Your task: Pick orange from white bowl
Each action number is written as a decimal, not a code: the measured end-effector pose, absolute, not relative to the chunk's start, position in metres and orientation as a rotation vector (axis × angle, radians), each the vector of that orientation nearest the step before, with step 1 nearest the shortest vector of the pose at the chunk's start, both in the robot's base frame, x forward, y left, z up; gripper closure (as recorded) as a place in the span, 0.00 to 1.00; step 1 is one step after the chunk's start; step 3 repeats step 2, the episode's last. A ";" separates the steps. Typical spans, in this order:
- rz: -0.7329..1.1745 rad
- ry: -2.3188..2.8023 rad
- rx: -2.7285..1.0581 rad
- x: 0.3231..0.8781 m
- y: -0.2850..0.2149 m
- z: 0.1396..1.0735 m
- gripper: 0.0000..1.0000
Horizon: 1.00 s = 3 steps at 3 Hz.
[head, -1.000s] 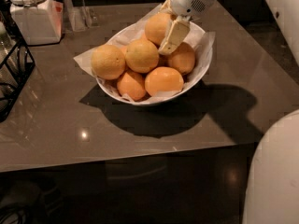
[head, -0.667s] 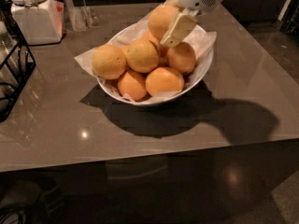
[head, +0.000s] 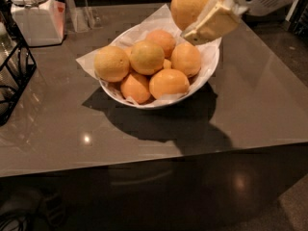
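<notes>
On the dark surface (head: 255, 114) the white bowl (head: 204, 81) holds several fruits (head: 167, 83) on crinkled paper, and above its far right rim the hand (head: 199, 23) is clamped around the orange (head: 190, 1), which hangs clear of the pile.

Table (head: 250, 105), white bowl (head: 204, 82), jar (head: 36, 18), wire rack (head: 14, 88), pincer (head: 202, 19) gripping orange (head: 189, 3) above

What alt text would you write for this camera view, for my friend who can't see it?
A robot's claw holds a large orange in the air above the far side of a paper-lined white bowl heaped with more fruit. The bowl sits on a dark glossy table, with a white lidded jar at the far left.
</notes>
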<state>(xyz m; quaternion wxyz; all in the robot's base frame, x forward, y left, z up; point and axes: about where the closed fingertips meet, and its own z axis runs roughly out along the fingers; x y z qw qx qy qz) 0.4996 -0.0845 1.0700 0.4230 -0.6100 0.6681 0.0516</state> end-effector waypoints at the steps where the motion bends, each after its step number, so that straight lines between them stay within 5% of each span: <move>1: 0.210 1.688 -1.400 0.476 -0.094 1.054 1.00; 3: 0.210 1.688 -1.400 0.476 -0.094 1.054 1.00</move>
